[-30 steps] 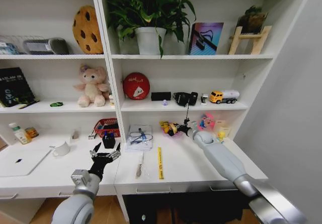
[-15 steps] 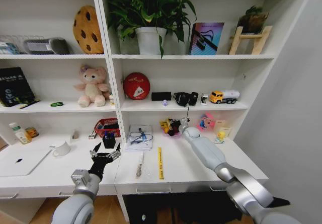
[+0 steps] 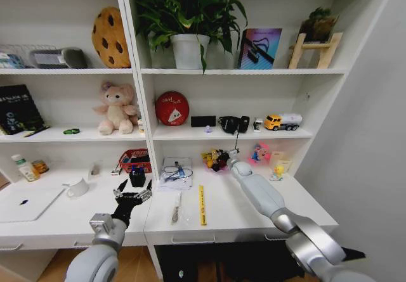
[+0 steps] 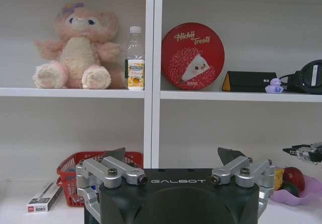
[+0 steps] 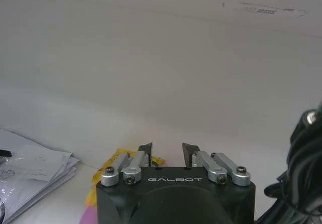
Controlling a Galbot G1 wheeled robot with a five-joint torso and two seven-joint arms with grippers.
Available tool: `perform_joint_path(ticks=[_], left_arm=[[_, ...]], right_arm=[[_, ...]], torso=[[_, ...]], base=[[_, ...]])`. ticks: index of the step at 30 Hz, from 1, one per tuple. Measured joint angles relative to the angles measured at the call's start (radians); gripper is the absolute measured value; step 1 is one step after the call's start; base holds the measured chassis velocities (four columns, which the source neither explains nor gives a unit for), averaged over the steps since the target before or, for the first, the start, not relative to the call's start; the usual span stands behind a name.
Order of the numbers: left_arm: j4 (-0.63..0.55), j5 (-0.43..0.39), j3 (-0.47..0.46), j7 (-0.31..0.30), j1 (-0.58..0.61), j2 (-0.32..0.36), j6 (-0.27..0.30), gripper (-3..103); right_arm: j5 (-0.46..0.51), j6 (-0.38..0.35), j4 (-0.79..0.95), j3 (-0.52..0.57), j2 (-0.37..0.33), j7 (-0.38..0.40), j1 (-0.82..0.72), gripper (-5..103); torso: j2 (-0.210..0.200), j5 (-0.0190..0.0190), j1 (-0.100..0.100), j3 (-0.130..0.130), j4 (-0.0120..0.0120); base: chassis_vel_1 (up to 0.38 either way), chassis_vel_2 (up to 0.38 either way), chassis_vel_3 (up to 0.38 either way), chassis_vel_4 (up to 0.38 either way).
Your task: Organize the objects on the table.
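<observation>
Long white desk [image 3: 241, 215], smooth top, joined to tall white shelving [image 3: 147, 71]. Right gripper [image 3: 219, 160] reaches to the desk's back edge, at a pink bowl of colourful toy fruit [image 3: 209, 161]; its dark fingertips stand a little apart with nothing between them, clearest in the right wrist view [image 5: 167, 152]. Left gripper [image 3: 132, 196] hovers over the desk's front edge near the middle seam, metal-linked fingers spread wide and empty [image 4: 173, 158].

Silver laptop [image 3: 25, 204], flat and closed, lies at the desk's far left. Beside it a white curved piece [image 3: 77, 187]. Red mesh basket [image 3: 134, 160] sits at the back edge, a small black box [image 3: 137, 177] just in front of it. Stack of papers with a cable on top [image 3: 176, 171] lies right of the basket. Slim yellow ruler [image 3: 202, 205] and a clear-wrapped pen-like item [image 3: 176, 210] lie near the front edge, apart from both grippers.

Shelf above holds a plush pink teddy bear [image 3: 116, 108], round red tin [image 3: 172, 108], black headphones [image 3: 233, 124], yellow toy truck [image 3: 282, 121]. Top shelf: cookie-shaped cushion [image 3: 110, 37], leafy potted plant [image 3: 189, 22].
</observation>
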Motion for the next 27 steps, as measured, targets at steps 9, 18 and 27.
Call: perform_joint_path(ticks=[9,18,27], left_arm=[[0.0,0.0,0.0,0.0,0.0,0.0,0.0,100],[0.0,0.0,0.0,0.0,0.0,0.0,0.0,100],[0.0,0.0,0.0,0.0,0.0,0.0,0.0,100]], right_arm=[[-0.007,-0.029,0.159,0.013,-0.059,0.05,-0.109,62],[0.069,-0.152,0.58,0.035,-0.231,0.181,-0.352,95],[0.091,-0.179,0.873,0.157,-0.299,0.234,-0.629,100]], torso=[[0.0,0.0002,0.0,0.0,0.0],[0.0,-0.0001,0.0,0.0,-0.0003],[0.0,0.0,0.0,0.0,0.0]], base=[[0.0,0.0,0.0,0.0],[0.0,0.0,0.0,0.0],[0.0,0.0,0.0,0.0]])
